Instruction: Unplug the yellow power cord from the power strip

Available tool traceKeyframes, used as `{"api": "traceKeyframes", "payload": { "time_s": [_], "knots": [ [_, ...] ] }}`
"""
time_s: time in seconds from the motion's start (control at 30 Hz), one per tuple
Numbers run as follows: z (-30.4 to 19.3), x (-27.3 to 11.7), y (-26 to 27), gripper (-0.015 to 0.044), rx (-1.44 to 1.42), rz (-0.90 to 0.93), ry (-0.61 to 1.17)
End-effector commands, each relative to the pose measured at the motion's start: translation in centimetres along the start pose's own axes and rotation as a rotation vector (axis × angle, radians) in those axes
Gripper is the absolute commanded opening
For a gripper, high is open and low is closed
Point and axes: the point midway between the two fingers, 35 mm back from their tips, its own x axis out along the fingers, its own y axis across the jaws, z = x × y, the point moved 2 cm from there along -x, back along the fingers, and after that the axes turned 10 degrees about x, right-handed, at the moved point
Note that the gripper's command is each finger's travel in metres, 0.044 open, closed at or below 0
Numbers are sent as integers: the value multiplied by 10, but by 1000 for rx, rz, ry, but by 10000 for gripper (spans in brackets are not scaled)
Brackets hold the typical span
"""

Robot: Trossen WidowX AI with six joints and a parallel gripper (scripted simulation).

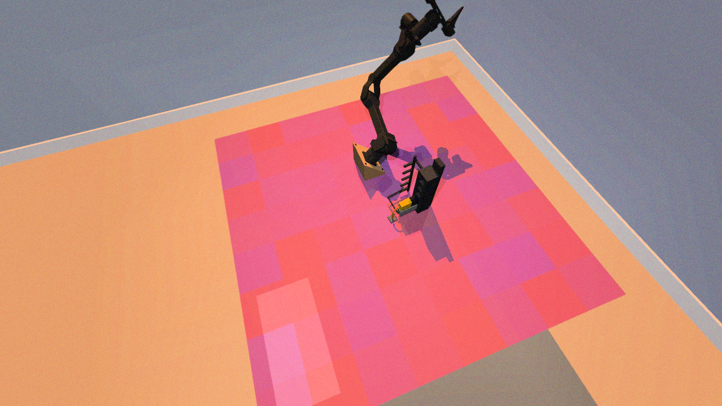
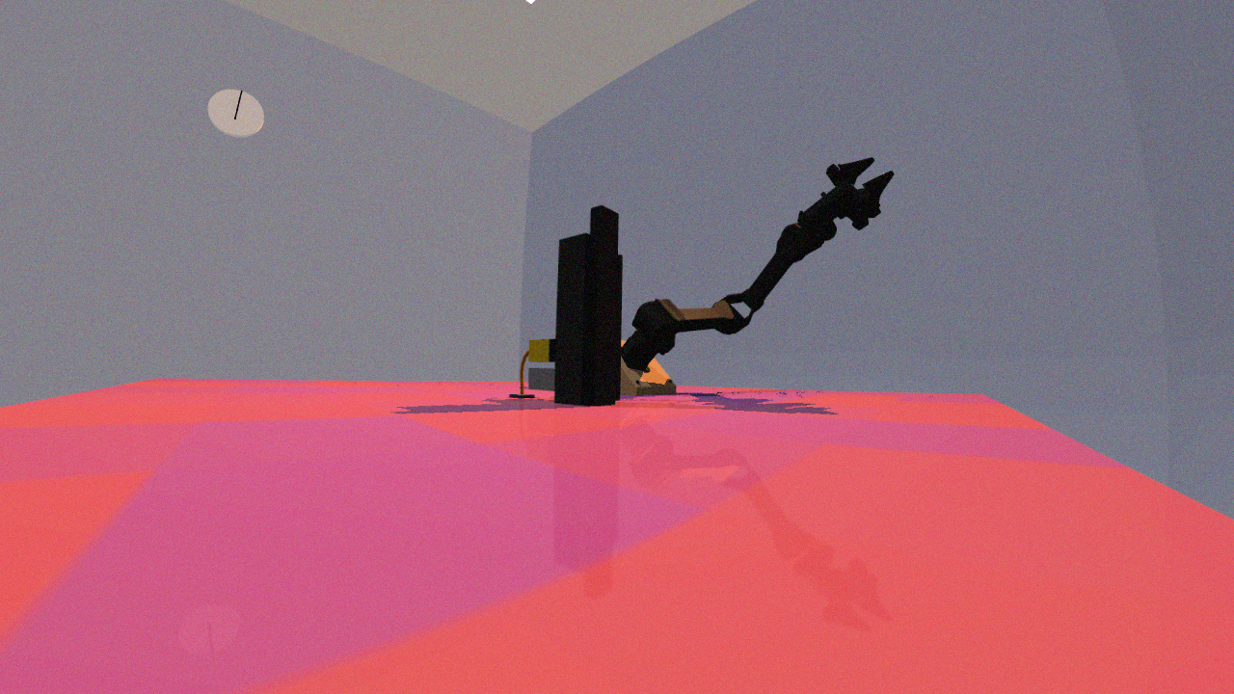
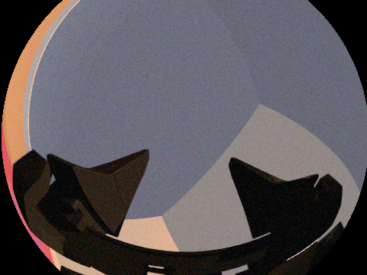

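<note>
My gripper (image 2: pixel 881 165) (image 3: pixel 190 158) is open, with nothing between its fingers. It hangs high above the mat, far from the plug, cord and strip. The yellow plug (image 1: pixel 404 203) (image 2: pixel 538 350) is at the grey power strip (image 1: pixel 408 212) (image 2: pixel 541 379), low beside a tall black block. In the exterior view a narrow gap shows between the plug and the strip's top; whether its prongs are in a socket cannot be told. The orange-yellow cord (image 2: pixel 522 372) curves from the plug down to a small dark plate (image 2: pixel 521 396). The wrist view shows none of them.
The tall black block (image 1: pixel 428 184) (image 2: pixel 586 319) stands upright against the strip's end. A black rack with several pegs (image 1: pixel 409 173) stands between the block and the arm's base (image 1: pixel 367 164). All stand on the pink and red patchwork mat (image 1: pixel 428 313) (image 2: pixel 603 638).
</note>
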Motion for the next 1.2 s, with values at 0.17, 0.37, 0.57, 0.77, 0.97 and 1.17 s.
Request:
{"api": "traceKeyframes", "payload": {
  "time_s": [0.17,0.37,0.57,0.77,0.97,1.17],
  "knots": [
    [-68,23,28,242,82,75,172],
    [-137,34,55,160,165,132,347],
    [-221,33,85,160,271,180,571],
    [-299,16,111,160,382,201,797],
    [-374,-16,135,160,501,194,1036],
    [-442,-62,155,160,629,152,1290]
  ]
}}
